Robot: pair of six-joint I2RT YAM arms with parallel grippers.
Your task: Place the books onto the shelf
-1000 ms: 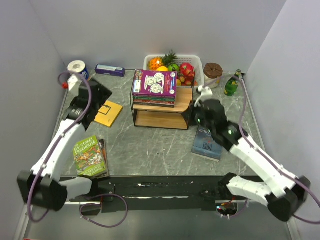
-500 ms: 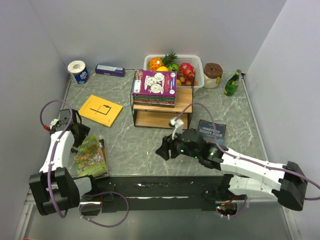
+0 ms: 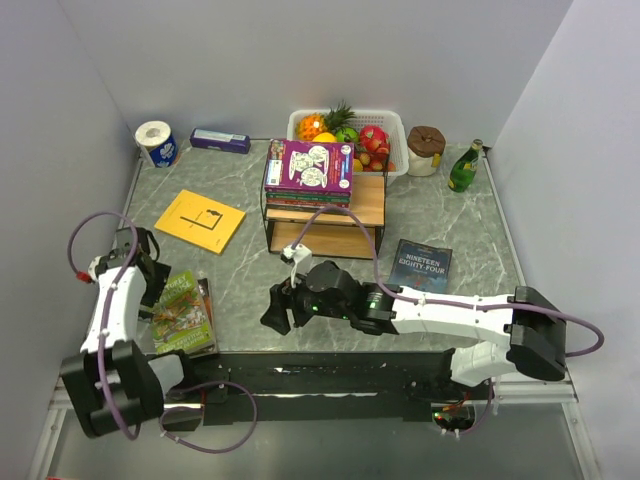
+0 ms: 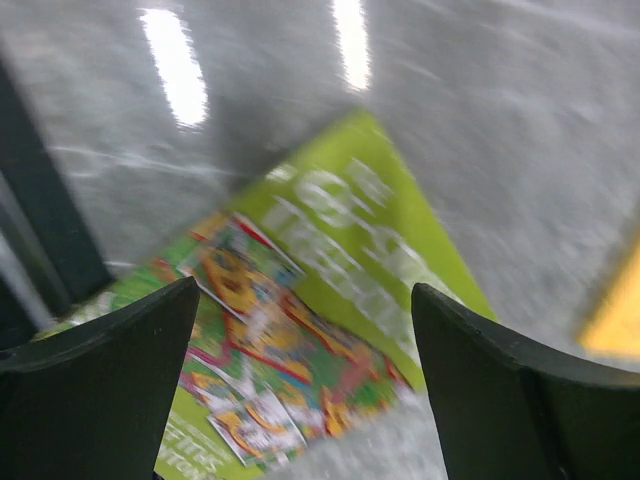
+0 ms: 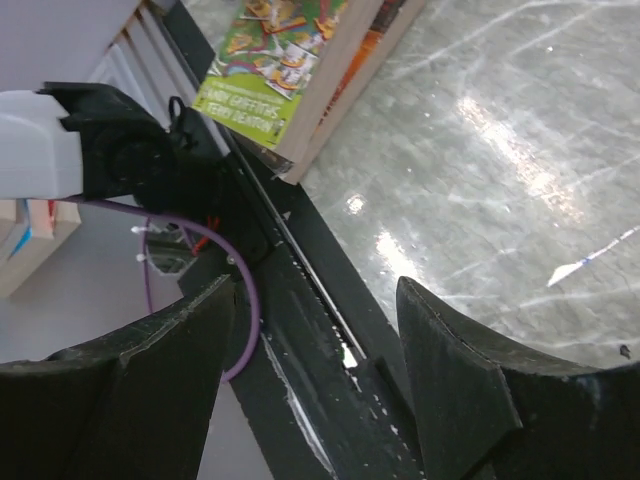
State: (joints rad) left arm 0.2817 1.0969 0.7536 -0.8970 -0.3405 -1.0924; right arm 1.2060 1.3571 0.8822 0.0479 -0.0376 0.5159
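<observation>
We are seeing the main risk at the green book: it is lying flat on a brown book close to the near edge of the tabletop, so a pinch from above is likely to be skidding it toward the black rail, or lifting both books at once; we are also judging that both arms are crowding one corner, and the right arm, stretching far across, could be clipping the left arm or its purple cable; the left wrist view is blurring, so we are not trusting it for fine aim; the left tool is standing wide open with nothing in it, hanging above the green book, whose cover is showing between its jaws; the right tool is gaping and holding nothing, hovering over the near edge, to the right of that book and apart from it; a purple-topped stack is sitting on the top board of the shelf; a yellow book is lying left of the shelf and a dark blue book right of it, both flat on the tabletop
</observation>
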